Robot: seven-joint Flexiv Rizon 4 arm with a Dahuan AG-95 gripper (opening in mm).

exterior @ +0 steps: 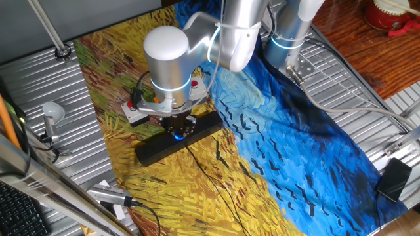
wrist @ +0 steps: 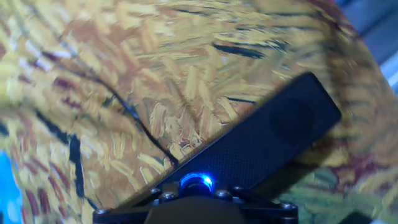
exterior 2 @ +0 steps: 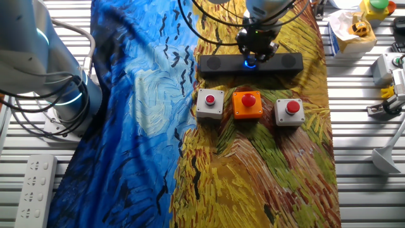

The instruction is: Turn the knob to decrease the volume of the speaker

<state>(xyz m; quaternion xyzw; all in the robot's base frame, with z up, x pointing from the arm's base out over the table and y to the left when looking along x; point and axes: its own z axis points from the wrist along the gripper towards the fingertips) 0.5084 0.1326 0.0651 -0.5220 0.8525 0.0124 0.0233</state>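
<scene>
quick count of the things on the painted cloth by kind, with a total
grey button boxes with red buttons: 2
orange button box with red button: 1
black speaker bar: 1
glowing blue knob on the speaker: 1
total: 5

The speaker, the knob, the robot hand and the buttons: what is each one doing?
speaker: lying flat on the cloth.
knob: blue ring lit, under the hand.
gripper: down at the knob; fingers around it.
grey button boxes: untouched.
orange button box: untouched.
</scene>
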